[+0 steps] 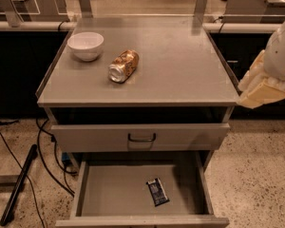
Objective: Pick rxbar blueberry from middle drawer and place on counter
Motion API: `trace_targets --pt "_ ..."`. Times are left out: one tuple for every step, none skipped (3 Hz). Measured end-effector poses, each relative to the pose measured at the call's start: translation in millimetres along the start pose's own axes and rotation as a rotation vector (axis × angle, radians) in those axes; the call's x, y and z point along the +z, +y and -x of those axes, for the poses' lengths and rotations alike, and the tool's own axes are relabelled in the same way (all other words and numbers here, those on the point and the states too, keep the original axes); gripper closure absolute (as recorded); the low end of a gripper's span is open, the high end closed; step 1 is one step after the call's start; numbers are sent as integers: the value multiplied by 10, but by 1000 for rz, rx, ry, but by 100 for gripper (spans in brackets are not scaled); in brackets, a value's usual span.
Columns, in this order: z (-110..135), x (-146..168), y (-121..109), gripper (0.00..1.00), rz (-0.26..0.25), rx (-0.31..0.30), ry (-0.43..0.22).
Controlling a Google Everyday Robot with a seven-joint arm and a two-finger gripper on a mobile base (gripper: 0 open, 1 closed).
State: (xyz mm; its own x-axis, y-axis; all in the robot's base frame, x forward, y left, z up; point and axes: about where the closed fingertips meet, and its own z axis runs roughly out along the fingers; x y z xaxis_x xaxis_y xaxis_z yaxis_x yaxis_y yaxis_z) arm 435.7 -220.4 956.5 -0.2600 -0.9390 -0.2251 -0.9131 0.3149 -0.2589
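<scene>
The rxbar blueberry (157, 192), a small dark blue flat bar, lies on the floor of the open middle drawer (114, 194), right of centre. The counter (180, 65) is the flat grey cabinet top above it. My gripper (257, 88), cream-coloured below a white arm, hangs at the right edge of the view, beside the counter's front right corner. It is well above and to the right of the bar and touches nothing.
A white bowl (86, 45) and a gold-brown can (124, 66) lying on its side rest on the counter's left half. A drawer front with a dark handle (141, 137) sits above the open drawer. Cables and a dark pole (19, 184) lie on the floor at left.
</scene>
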Motion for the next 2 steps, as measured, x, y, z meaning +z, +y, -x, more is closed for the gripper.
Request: trace_targets --pt "-238 446 174 94 43 93 -37" --pt "-365 815 372 100 99 143 -73"
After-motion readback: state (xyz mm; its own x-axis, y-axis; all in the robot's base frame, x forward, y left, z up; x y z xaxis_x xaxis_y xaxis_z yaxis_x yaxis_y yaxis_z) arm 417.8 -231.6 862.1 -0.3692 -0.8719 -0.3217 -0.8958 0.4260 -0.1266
